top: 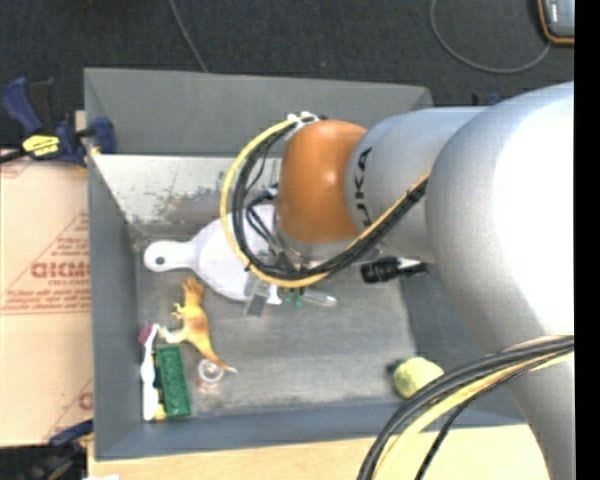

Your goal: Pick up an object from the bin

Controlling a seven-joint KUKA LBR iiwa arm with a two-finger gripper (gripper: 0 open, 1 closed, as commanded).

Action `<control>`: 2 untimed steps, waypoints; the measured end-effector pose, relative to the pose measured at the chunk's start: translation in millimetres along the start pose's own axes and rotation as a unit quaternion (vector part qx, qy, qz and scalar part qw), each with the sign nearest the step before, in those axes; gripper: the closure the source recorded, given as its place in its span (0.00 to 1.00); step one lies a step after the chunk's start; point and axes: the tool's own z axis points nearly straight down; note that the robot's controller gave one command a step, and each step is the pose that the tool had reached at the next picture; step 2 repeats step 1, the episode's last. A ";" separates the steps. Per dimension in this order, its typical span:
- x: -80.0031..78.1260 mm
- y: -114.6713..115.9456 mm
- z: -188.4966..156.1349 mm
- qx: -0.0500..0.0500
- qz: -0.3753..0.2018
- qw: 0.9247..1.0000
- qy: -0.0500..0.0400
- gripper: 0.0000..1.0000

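We see the gripper point(261, 296) low under the arm's orange wrist cover point(320, 183), just left of the frame's centre. Whether it is apart or together we cannot tell. It sits at the lower right edge of the white flat plastic paddle with a short handle point(205, 255). An orange-yellow toy dinosaur point(194, 320) lies just below and left of it.

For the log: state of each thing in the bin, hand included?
white paddle: lying flat, wide end under the arm
yellow toy dinosaur: on its side, loose
green block: flat by the left wall
yellow-green ball: resting loose, lower right
hand: down at the paddle's edge
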 end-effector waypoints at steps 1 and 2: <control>-2.1 0.1 -34.2 -0.001 -0.001 1.000 -0.003 1.00; -2.1 0.1 -34.2 -0.001 -0.001 1.000 -0.003 1.00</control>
